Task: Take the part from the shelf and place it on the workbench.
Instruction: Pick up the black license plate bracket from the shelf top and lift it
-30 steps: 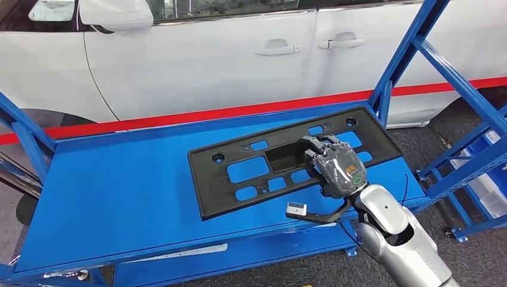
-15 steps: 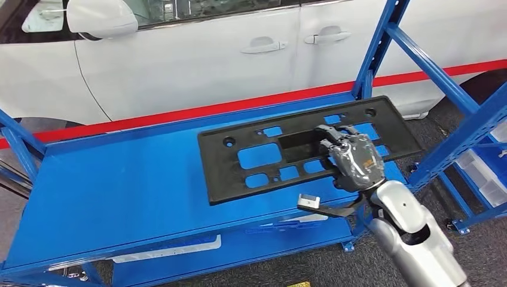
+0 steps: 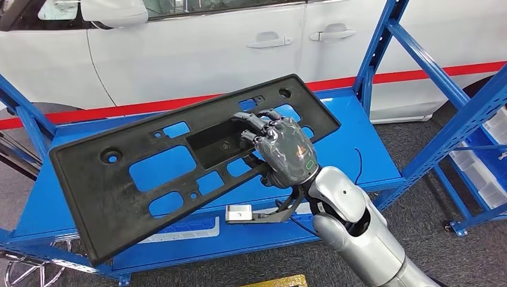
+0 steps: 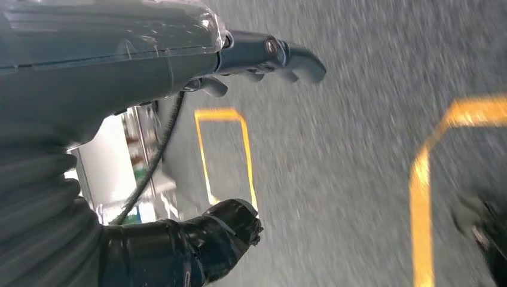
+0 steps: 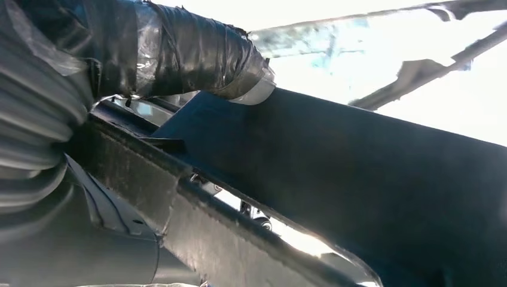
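- Head view: my right hand (image 3: 281, 152) grips the part (image 3: 179, 164), a long black plastic panel with rectangular cut-outs, fingers hooked through the central opening. The panel is tilted, its 8 o'clock end low and nearest the camera, its 2 o'clock end over the blue shelf (image 3: 353, 149).
- Change since half a second ago: the panel was already held just above the shelf deck under the hand; it now stands well clear of the deck and has swung toward me. The background has also shifted a little, so I judge part of the shift is camera motion. Meaning: the pick step looks complete and transport is in hand.
- Behind the shelf, at 12 o'clock, stands a white car (image 3: 209, 54). The table for placement is not identifiable here.
- Left wrist view: my left hand (image 4: 179, 149) hangs over grey floor with yellow floor markings (image 4: 421, 197). Thumb and fingers are apart and hold nothing.
- Right wrist view: the taped thumb (image 5: 197, 57) presses across the panel's dark surface; its ribbed edge runs beneath the hand. Grip appears firm.
- Caution: the panel is held off-centre by one hand; I judge the long free end could sag or strike the shelf frame during the turn.
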You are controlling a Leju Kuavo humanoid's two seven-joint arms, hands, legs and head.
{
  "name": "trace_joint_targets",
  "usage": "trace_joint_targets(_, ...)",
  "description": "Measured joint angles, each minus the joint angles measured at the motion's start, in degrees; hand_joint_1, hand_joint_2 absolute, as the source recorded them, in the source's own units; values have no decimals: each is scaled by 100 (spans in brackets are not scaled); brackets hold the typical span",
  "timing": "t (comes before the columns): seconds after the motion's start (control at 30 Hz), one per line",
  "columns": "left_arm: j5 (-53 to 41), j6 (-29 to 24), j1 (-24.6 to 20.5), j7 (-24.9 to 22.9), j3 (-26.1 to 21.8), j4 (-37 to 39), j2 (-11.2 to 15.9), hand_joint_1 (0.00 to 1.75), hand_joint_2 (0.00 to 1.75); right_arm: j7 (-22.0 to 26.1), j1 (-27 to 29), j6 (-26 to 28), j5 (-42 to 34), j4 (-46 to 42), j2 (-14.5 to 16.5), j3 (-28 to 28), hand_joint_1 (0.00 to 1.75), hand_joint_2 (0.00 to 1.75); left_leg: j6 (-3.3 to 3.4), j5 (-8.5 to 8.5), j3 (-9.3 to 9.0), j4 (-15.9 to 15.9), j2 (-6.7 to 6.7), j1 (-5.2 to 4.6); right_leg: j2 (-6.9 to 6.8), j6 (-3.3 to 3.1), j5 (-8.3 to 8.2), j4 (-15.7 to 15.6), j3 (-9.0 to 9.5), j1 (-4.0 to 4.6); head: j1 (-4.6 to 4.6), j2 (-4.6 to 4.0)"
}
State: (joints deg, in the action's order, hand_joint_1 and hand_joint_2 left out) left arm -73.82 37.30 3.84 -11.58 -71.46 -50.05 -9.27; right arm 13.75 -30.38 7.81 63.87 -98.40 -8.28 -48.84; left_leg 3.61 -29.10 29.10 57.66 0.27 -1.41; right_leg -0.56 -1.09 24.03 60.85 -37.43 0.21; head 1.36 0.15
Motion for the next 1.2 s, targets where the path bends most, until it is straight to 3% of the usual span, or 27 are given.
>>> trace_joint_targets(0.07,-216,-46,37,217,-27,-25,28,0,175,11,24,99,1,-131,-141,-31,175,175,4,157,35,-110,25,44,22,59,268,220,-85,2,-5,0)
trace_joint_targets(0.13,-331,-65,51,317,-46,-57,21,0,175,24,63,186,2,-232,-301,-46,175,175,19,264,150,-119,44,59,46,127,803,831,-253,-33,-8,0)
trace_joint_targets(0.17,-370,-69,53,347,-54,-68,14,0,175,25,94,210,7,-260,-370,-51,175,175,15,301,227,-95,52,59,49,161,992,1153,-316,-55,-8,0)
trace_joint_targets(0.2,-413,-82,51,384,-58,-75,3,0,175,20,137,229,24,-281,-434,-53,175,175,6,334,309,-62,59,60,49,194,1056,1367,-322,-78,-7,0)
trace_joint_targets(0.23,-468,-102,49,435,-62,-81,-13,0,175,14,188,261,49,-304,-503,-54,175,175,-5,364,392,-21,64,62,47,221,994,1401,-241,-101,-7,0)
trace_joint_targets(0.27,-537,-125,45,495,-67,-86,-30,0,175,8,243,309,75,-331,-577,-53,175,175,-19,389,474,25,67,65,44,241,854,1241,-64,-123,-7,0)
trace_joint_targets(0.3,-619,-155,39,560,-80,-89,-44,0,175,12,299,375,96,-360,-659,-46,175,175,-37,410,551,80,67,69,38,253,721,913,197,-141,-7,0)
trace_joint_targets(0.37,-785,-210,20,635,-125,-87,-58,0,175,48,401,524,105,-404,-808,-16,175,175,-87,447,668,174,62,64,24,224,656,227,657,-131,-6,0)
trace_joint_targets(0.43,-939,-241,-12,571,-161,-83,-59,0,175,105,511,672,102,-424,-937,49,175,175,-149,502,708,210,57,62,22,150,696,-58,786,-94,-5,0)
trace_joint_targets(0.5,-1054,-241,-40,448,-170,-75,-60,0,175,149,629,768,92,-434,-1043,117,175,175,-214,547,726,213,47,71,14,61,608,-100,729,-99,-8,0)
trace_joint_targets(0.53,-1086,-238,-48,404,-173,-72,-64,0,175,162,676,790,88,-438,-1077,138,175,175,-246,476,761,255,37,79,8,12,545,-122,686,-110,-8,0)
trace_joint_targets(0.6,-1109,-227,-59,350,-175,-67,-80,0,175,178,746,816,86,-445,-1117,163,175,175,-304,25,898,630,17,111,-4,-69,403,-161,548,-135,-7,0)
trace_joint_targets(0.67,-1115,-210,-93,276,-179,-68,-108,0,175,189,818,825,90,-451,-1128,179,175,175,-355,-498,1051,1300,11,149,-1,-88,277,-159,389,-135,-4,0)
trace_joint_targets(0.7,-1117,-197,-116,233,-183,-73,-123,0,175,192,855,815,95,-452,-1127,184,175,175,-377,-593,1072,1569,11,168,-6,-78,217,-152,310,-138,-5,0)
trace_joint_targets(0.73,-1119,-178,-136,192,-186,-82,-138,0,175,191,883,796,102,-452,-1122,185,175,175,-396,-560,1026,1700,11,185,-10,-64,158,-140,227,-143,-6,0)
trace_joint_targets(0.77,-1121,-157,-153,161,-189,-95,-152,0,175,188,903,776,113,-452,-1114,185,175,175,-414,-417,886,1636,11,202,-12,-44,101,-122,140,-151,-5,0)
trace_joint_targets(0.83,-1122,-132,-185,127,-192,-130,-171,0,175,179,923,753,134,-453,-1092,185,175,175,-436,-168,353,997,-1,236,-12,12,0,-71,-26,-168,-4,0)
trace_joint_targets(0.9,-1123,-127,-214,116,-194,-168,-183,0,175,172,933,751,145,-454,-1072,185,175,175,-413,-206,-149,238,-39,229,-14,88,-92,-39,-111,-170,-8,-1)
trace_joint_targets(0.93,-1123,-127,-220,115,-194,-180,-186,0,175,169,936,750,147,-454,-1064,185,175,175,-385,-263,-253,42,-57,213,-17,127,-144,-45,-122,-170,-8,-1)
trace_joint_targets(1.0,-1125,-118,-222,109,-195,-197,-196,0,175,166,941,744,150,-454,-1050,185,175,175,-301,-214,-223,-26,-63,201,-15,207,-234,-79,-125,-175,-8,-1)
trace_joint_targets(1.03,-1129,-100,-225,97,-195,-203,-202,0,175,163,937,723,159,-454,-1046,185,175,175,-254,-156,-186,-35,-51,203,-8,234,-187,-53,-147,-181,-8,0)
trace_joint_targets(1.07,-1137,-65,-230,87,-196,-210,-207,0,175,149,927,683,173,-452,-1031,183,175,175,-198,-88,-133,-45,-36,206,1,253,-20,61,-190,-185,-9,0)
trace_joint_targets(1.17,-1167,75,-232,169,-196,-222,-204,0,175,7,852,521,232,-426,-938,163,175,175,-80,113,79,-42,8,169,19,267,820,964,-411,-185,-10,0)
trace_joint_targets(1.2,-1174,107,-227,259,-196,-223,-192,0,175,-62,826,488,255,-415,-907,153,175,175,-68,177,163,-30,15,149,21,270,942,1278,-449,-181,-10,0)
